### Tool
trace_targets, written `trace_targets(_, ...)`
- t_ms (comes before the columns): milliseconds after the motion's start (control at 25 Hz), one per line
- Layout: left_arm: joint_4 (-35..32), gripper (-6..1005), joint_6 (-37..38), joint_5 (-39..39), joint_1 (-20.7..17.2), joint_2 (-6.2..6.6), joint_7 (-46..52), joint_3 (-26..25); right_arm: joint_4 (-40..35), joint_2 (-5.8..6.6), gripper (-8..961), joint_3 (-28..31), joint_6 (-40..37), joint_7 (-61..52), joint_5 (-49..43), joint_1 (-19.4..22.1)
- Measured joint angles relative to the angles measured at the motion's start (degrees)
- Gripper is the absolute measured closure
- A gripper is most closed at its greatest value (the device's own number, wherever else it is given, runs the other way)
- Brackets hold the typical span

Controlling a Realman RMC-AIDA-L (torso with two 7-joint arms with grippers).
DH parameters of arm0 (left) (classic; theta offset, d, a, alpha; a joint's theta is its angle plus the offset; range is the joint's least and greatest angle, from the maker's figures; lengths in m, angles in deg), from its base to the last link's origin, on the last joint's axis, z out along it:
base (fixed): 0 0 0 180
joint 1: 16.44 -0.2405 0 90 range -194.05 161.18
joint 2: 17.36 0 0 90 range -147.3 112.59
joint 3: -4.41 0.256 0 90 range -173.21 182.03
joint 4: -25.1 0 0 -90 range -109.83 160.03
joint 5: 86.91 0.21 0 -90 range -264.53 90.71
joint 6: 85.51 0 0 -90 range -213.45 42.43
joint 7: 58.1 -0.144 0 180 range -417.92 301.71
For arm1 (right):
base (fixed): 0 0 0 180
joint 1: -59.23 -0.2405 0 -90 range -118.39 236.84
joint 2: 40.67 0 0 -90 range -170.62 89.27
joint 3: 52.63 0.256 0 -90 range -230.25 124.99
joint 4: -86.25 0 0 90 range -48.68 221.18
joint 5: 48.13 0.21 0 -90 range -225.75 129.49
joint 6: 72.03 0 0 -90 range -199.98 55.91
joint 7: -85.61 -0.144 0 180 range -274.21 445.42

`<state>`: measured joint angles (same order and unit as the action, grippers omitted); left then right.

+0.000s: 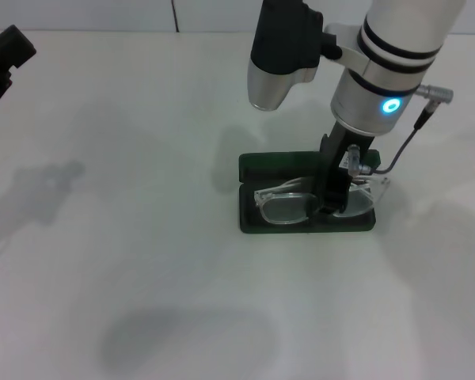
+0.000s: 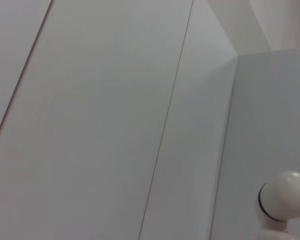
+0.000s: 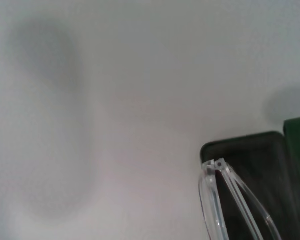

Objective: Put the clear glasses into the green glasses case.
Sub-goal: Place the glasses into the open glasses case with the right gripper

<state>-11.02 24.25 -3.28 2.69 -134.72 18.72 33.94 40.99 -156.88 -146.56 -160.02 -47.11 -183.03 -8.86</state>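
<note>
The green glasses case (image 1: 257,223) lies open right of the table's middle, its lid (image 1: 277,165) flat on the far side. The clear glasses (image 1: 285,204) are held just above the near half, and one clear arm end pokes past the case's right edge. My right gripper (image 1: 332,199) points straight down onto the middle of the glasses, its dark fingers closed around the bridge. The right wrist view shows a folded clear corner of the glasses (image 3: 215,185) over the dark lining of the case (image 3: 250,150). My left gripper (image 1: 4,55) is parked at the far left corner.
The white table (image 1: 127,261) extends left of and in front of the case. A white wall runs along the back. The left wrist view holds only pale wall panels and a white robot joint (image 2: 285,200).
</note>
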Motion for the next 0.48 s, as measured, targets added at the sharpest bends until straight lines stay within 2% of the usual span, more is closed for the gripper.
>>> trace_targets(480, 1.3, 940, -0.2, 0.1, -0.4, -0.07, -0.8, 0.0, 1.1, 0.02, 834, 0.0, 2.5, -0.2, 0.3, 0.8)
